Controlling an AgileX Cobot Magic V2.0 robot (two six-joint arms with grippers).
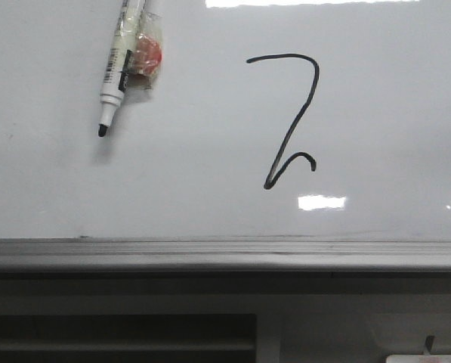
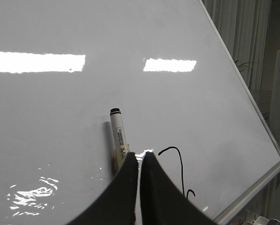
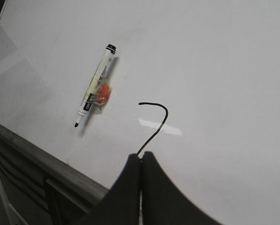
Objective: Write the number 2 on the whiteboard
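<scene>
Just beyond the right fingers (image 3: pixel 140 161) – pressed together, holding nothing – the number 2 (image 1: pixel 289 121) sits on the whiteboard (image 1: pixel 391 113). Left fingers (image 2: pixel 140 159) also pressed together – marker pen (image 1: pixel 119 72) just ahead of them, uncapped.

Whiteboard (image 1: pixel 391 128) face bare around number 2 (image 1: pixel 289 121); marker pen (image 1: pixel 119 72) upper left, ledge (image 1: pixel 225 253) below.

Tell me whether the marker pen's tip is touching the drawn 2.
Apart. The front view shows the marker pen lying left of the number 2, with bare whiteboard between them.
</scene>
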